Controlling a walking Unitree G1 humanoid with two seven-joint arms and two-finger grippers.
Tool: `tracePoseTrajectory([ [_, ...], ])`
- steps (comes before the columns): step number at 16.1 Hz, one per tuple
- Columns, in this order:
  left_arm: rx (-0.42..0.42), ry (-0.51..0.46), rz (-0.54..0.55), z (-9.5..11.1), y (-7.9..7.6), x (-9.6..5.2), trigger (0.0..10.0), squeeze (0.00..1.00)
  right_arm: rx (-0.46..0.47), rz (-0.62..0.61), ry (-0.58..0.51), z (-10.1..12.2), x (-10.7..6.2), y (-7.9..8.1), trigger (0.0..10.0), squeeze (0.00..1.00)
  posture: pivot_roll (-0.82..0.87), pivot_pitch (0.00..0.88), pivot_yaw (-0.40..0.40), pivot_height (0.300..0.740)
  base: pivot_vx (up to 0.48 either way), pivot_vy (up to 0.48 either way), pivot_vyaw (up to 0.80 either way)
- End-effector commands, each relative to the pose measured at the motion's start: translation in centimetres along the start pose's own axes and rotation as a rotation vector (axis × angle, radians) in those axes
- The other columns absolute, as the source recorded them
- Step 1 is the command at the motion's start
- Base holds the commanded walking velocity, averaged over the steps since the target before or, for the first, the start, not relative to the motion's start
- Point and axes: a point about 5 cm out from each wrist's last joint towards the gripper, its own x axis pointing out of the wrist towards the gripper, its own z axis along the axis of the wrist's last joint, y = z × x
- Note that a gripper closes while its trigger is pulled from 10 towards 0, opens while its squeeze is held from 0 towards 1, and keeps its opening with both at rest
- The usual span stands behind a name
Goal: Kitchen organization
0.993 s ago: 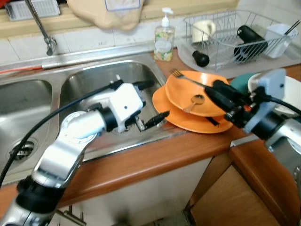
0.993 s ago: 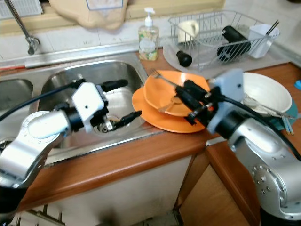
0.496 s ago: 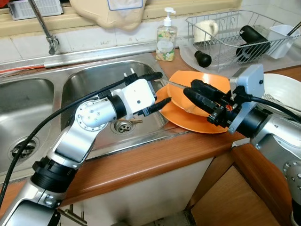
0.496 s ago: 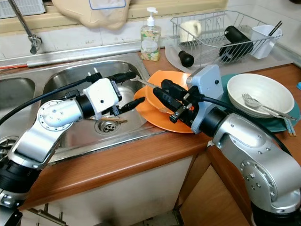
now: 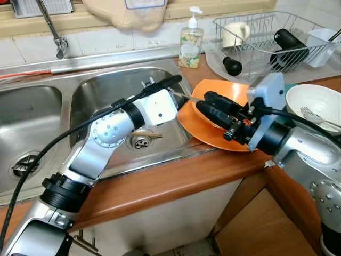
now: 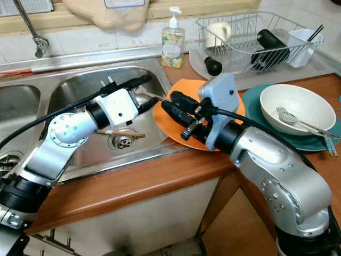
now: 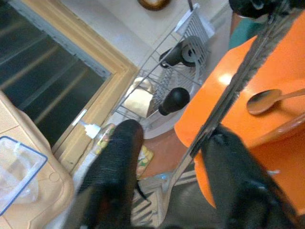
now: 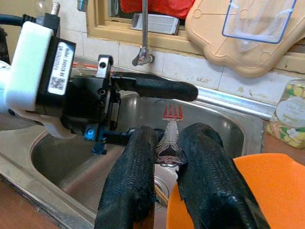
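My right gripper [image 5: 200, 101] is shut on a silver fork [image 8: 171, 114], holding it above the left rim of two stacked orange plates [image 5: 224, 136], tines toward the sink. My left gripper [image 5: 180, 92] reaches across the right sink basin [image 5: 106, 96] and stands open around the fork's free end [image 7: 238, 76]; the fork runs close to one of its fingers [image 7: 238, 181]. A spoon [image 7: 267, 98] lies on the top plate.
A thin wooden stick [image 5: 144, 136] lies by the drain. Behind stand a soap bottle [image 5: 189, 40] and a wire dish rack [image 5: 266, 37] with cups. A white bowl with a fork [image 5: 314, 101] sits on a teal plate at the right. The faucet [image 5: 53, 32] rises at the back left.
My right gripper already held the fork above the plates and has carried it left. My left gripper moved above the basin to the fork.
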Motion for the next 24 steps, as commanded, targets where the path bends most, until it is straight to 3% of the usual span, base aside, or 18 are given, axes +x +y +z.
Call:
tracePoseTrajectory([
  [1, 0.022, 0.007, 0.023, -0.1, 0.5, 0.0, 0.0, 0.0, -0.006, 0.014, -0.007, 0.3, 0.3, 0.1, 0.0, 0.0, -0.12, 0.0, 0.02, 0.74, 0.0, 0.0, 0.0],
  [18, 0.166, -0.018, -0.034, -0.9, -0.7, -0.3, 0.0, 0.0, -0.008, 0.022, -0.004, 0.1, 0.8, 0.6, 0.0, 0.0, -0.13, 0.0, 0.023, 0.74, 0.0, 0.0, 0.0],
  [19, 0.169, -0.017, -0.033, -0.9, -0.7, -0.3, 0.0, 0.0, -0.015, 0.013, 0.003, 0.1, 0.8, 0.6, 10.0, 0.0, -0.13, 0.0, 0.022, 0.74, 0.0, 0.0, 0.0],
  [20, 0.173, -0.015, -0.03, -1.0, -0.7, -0.4, 0.0, 0.0, 0.027, -0.008, 0.001, 0.0, 1.0, 0.4, 10.0, 0.42, -0.13, 0.0, 0.02, 0.74, 0.0, 0.0, 0.0],
  [21, 0.174, -0.013, -0.027, -1.0, -0.6, -0.4, 0.0, 0.0, 0.038, -0.012, -0.006, 0.1, 1.0, 0.3, 10.0, 1.0, -0.13, 0.0, 0.02, 0.74, 0.0, 0.0, 0.0],
  [22, 0.178, 0.007, -0.015, -1.3, -0.4, -0.6, 0.0, 0.0, 0.014, -0.024, -0.013, 0.2, 1.0, 0.3, 10.0, 0.97, -0.13, 0.0, 0.018, 0.74, 0.0, 0.0, 0.0],
  [23, 0.181, 0.048, 0.002, -2.0, 0.1, -0.8, 0.0, 0.0, -0.013, -0.041, -0.008, 0.2, 1.0, 0.2, 10.0, 0.0, -0.13, 0.0, 0.021, 0.74, 0.0, 0.0, 0.0],
  [24, 0.183, 0.139, 0.024, -3.3, 0.9, -1.4, 0.0, 0.0, -0.026, -0.047, 0.012, -0.1, 0.9, 0.2, 10.0, 0.0, -0.13, 0.0, 0.023, 0.74, 0.0, 0.0, 0.0],
])
